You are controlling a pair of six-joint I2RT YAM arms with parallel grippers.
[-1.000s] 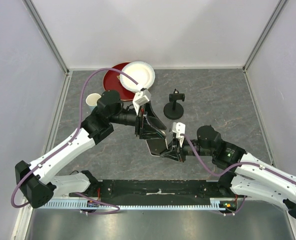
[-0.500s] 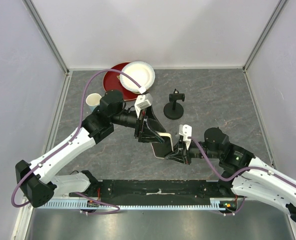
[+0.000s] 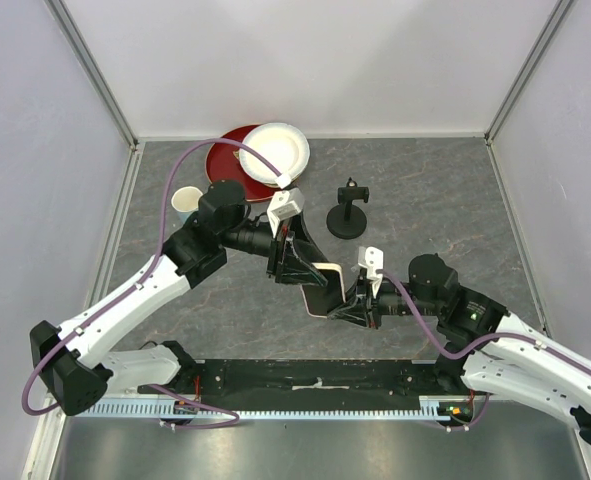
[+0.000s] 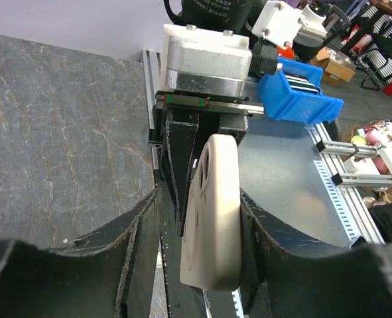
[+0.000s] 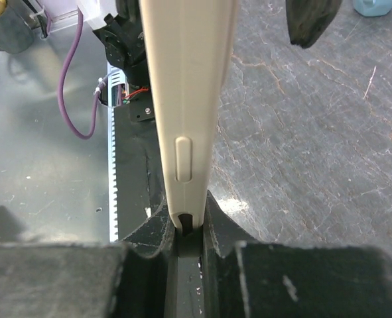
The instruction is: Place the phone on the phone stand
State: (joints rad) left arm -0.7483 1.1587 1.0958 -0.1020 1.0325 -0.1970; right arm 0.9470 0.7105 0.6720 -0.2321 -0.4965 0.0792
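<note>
Nearest to us, the right pincer is pinching the phone by its short lower end, jaws pressed flat on the front and back, so that the cream rim with its side button faces the wrist camera and the phone juts out on edge, clear of the worktop. We judge that grip is chosen to leave most of the body free for a second hold. Just beyond, the left pincer reaches in from the opposite side and straddles the phone's free end. In its wrist view the cream back sits between the two black fingers, close against one and with a gap showing at the other, so we read these jaws as spread around the phone and not yet clamped on it. That looks to us like a handover or a re-grip in mid-air, done so the phone can be turned to suit the stand. The stand waits empty farther back, upright on its round base, well apart from the phone and a little to the right of the left pincer. Farthest off, at the back left, lie a cup and a white plate stacked on a red plate, out of the path.
</note>
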